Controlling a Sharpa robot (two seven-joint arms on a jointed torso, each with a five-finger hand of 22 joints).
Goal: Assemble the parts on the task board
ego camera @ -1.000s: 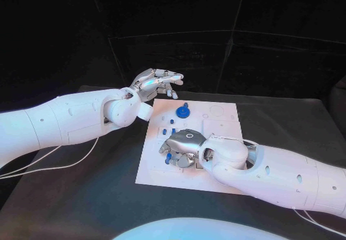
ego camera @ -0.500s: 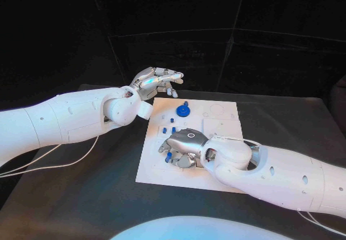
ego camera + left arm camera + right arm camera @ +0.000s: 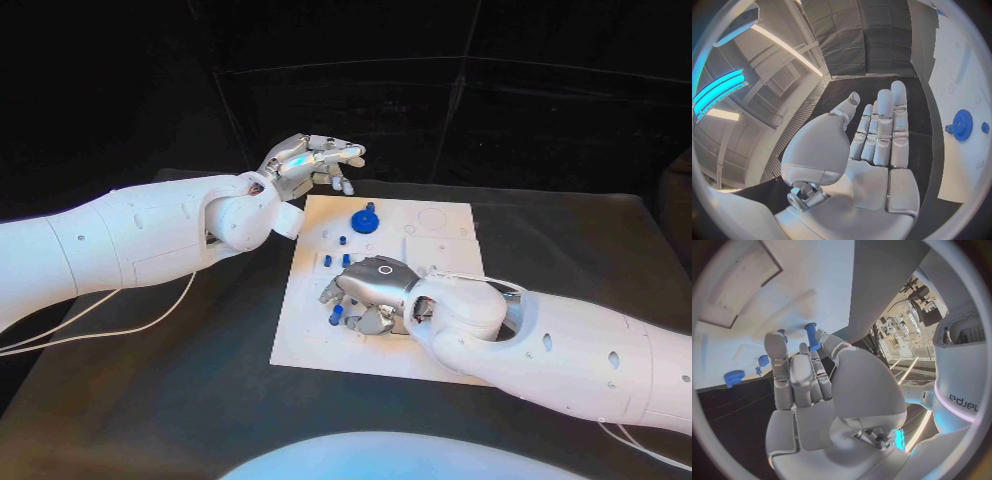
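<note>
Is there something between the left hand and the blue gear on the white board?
Nothing visible stands between them. The left hand is raised beyond the far left corner of the board, holding nothing, and the blue gear lies uncovered near that corner. The right hand works nearer the robot, away from that path.

robotics lab or test cell, not a home. matte black table (image 3: 173, 400) boxed in by black panelled backdrop walls (image 3: 476, 110), same dark panels behind the hand in the left wrist view (image 3: 861, 40). overhead: long white strip light (image 3: 786, 47), cyan-lit ceiling fixture (image 3: 717, 92), square ceiling vent grille (image 3: 784, 77), ribbed grey ducting or trim (image 3: 798, 125). right wrist view catches cluttered metal equipment racks (image 3: 917, 305) under more strip lighting. flat white rectangular task board (image 3: 325, 345) laid out like a bench fixture.
</note>
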